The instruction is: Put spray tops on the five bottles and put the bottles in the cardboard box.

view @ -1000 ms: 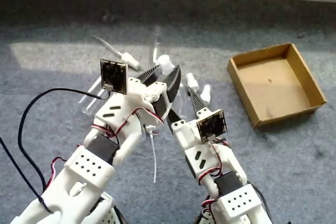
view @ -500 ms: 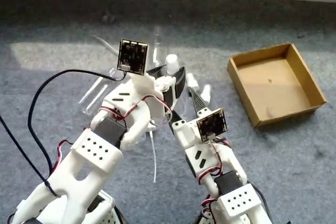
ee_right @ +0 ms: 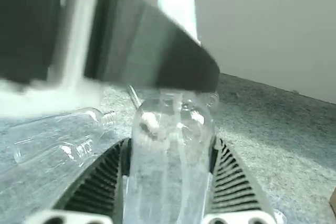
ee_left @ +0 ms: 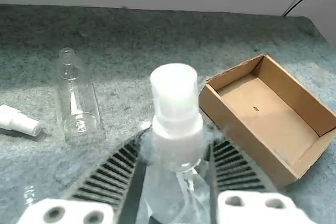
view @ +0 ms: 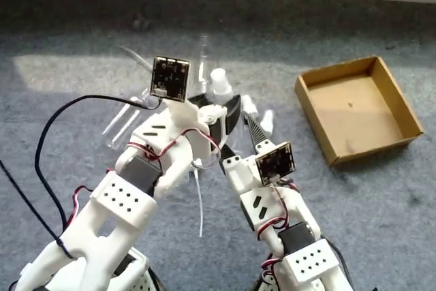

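- While the right gripper (ee_right: 169,153) clamps the upright bottle (ee_right: 170,124), the left gripper (ee_left: 176,148) opens around the top (ee_left: 174,103) on its neck.
- The box (view: 357,108) sits apart on the right.

Glossy clear plastic bottle (ee_right: 168,182) in the right claw (ee_right: 169,148), matt white plastic spray top (ee_left: 176,108) in the left claw (ee_left: 176,141), matt cardboard box (ee_left: 262,111) beyond, rough grey cloth worktop (ee_left: 131,40).

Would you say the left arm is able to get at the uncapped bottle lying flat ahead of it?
Probably not yet: the left gripper is opening around the spray top; otherwise nothing lies between it and the uncapped bottle.
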